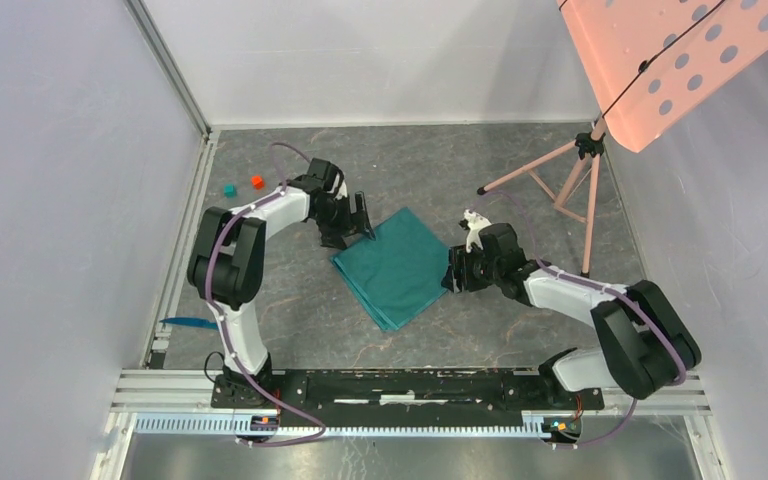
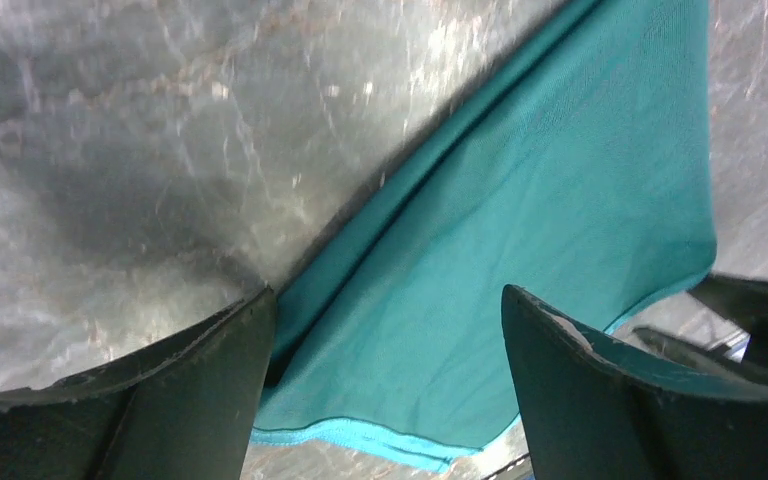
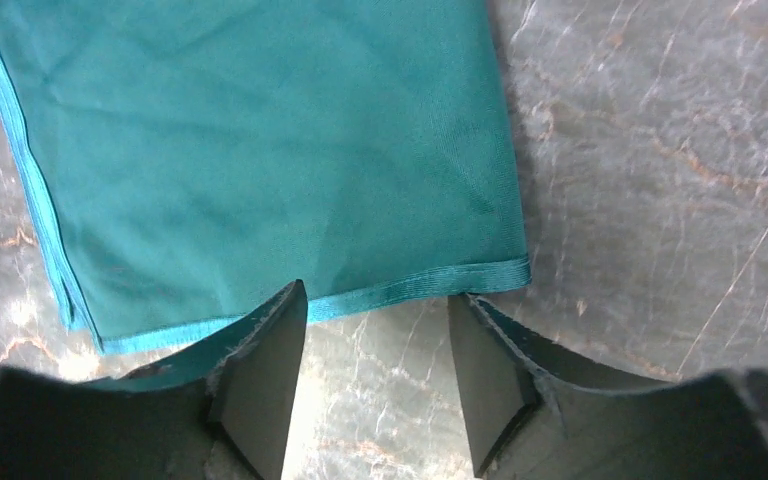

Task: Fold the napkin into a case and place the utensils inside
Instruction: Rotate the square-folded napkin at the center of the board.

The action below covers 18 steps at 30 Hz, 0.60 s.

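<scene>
One napkin [image 1: 397,265], folded flat into a teal-green rectangle, is lying on the table [image 1: 410,160] between both arms. Left fingers [image 2: 200,390] are standing apart over its far-left edge and right fingers [image 3: 260,370] are standing apart at its hemmed right side, each seemingly lining up to pinch for a further fold. One blue utensil [image 1: 188,322] is lying at the table's left edge, well apart.

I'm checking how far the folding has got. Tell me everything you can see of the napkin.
The napkin is plain teal woven-looking cloth with a stitched hem, folded into a layered rectangle, lying flat and skewed on the grey marbled table. The left gripper and right gripper stand open at opposite edges, neither clamping it.
</scene>
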{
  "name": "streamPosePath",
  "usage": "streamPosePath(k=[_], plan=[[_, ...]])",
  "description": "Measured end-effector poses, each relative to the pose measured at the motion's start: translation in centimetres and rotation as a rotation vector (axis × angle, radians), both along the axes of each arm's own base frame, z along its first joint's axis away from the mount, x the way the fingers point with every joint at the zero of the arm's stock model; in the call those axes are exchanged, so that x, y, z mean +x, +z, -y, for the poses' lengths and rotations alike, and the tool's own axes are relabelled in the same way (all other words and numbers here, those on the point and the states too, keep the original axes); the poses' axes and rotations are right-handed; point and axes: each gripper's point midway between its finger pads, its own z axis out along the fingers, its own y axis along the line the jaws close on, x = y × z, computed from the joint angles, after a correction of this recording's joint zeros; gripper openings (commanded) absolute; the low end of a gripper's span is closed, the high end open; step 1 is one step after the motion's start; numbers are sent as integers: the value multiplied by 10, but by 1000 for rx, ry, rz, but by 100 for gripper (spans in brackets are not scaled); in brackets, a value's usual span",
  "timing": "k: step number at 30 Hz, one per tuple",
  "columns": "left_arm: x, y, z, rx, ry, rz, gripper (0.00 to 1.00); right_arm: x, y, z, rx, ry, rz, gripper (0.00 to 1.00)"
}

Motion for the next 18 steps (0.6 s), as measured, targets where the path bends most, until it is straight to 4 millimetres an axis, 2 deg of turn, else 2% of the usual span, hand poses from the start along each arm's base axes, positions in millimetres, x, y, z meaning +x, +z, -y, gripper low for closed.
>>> streamPosePath(k=[4, 8, 11, 14, 18], plan=[[-20, 0, -3, -17, -5, 41, 88, 18, -3, -2, 26, -22, -1, 55], [-59, 2, 5, -70, -1, 59, 88, 48, -2, -7, -1, -18, 13, 55], [-95, 2, 15, -129, 5, 52, 90, 70, 2, -2, -60, -26, 36, 58], [-123, 5, 11, -142, 19, 28, 93, 76, 7, 8, -112, -38, 56, 64], [-140, 16, -5, -116, 53, 54, 90, 59, 17, 16, -123, -20, 51, 68]])
